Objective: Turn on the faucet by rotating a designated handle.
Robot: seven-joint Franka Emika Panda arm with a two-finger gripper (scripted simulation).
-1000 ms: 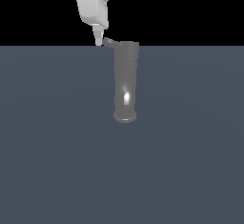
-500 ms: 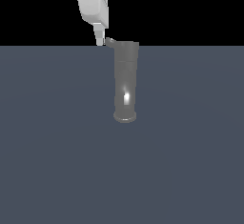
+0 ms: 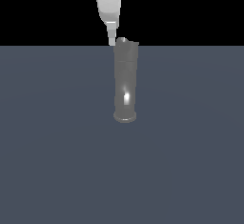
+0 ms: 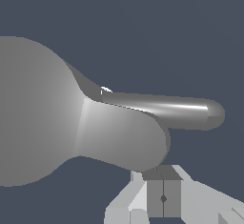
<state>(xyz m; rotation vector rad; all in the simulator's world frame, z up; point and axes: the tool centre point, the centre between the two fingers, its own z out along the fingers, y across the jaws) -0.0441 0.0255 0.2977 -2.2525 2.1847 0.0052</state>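
The faucet (image 3: 126, 82) is a tall grey metallic cylinder standing upright on its flared base, with a bright glint low on its body. My white gripper (image 3: 112, 39) comes down from above, its tip right against the top cap on the exterior view's left. The handle (image 3: 125, 41) shows only as a small bump at the cap. In the wrist view the cap of the faucet (image 4: 33, 113) looms large. The handle (image 4: 128, 139) juts from it as a long, slender rod with a rounded tip. My gripper (image 4: 163, 180) is shut, fingers pressed together, tips touching the faucet with nothing between them.
The faucet stands alone on a flat dark blue-grey floor (image 3: 57, 161). The backdrop beyond the floor's far edge is black.
My gripper has moved toward the exterior view's right, up against the faucet's top. The handle, which jutted out to the left before, has swung in toward the cap.
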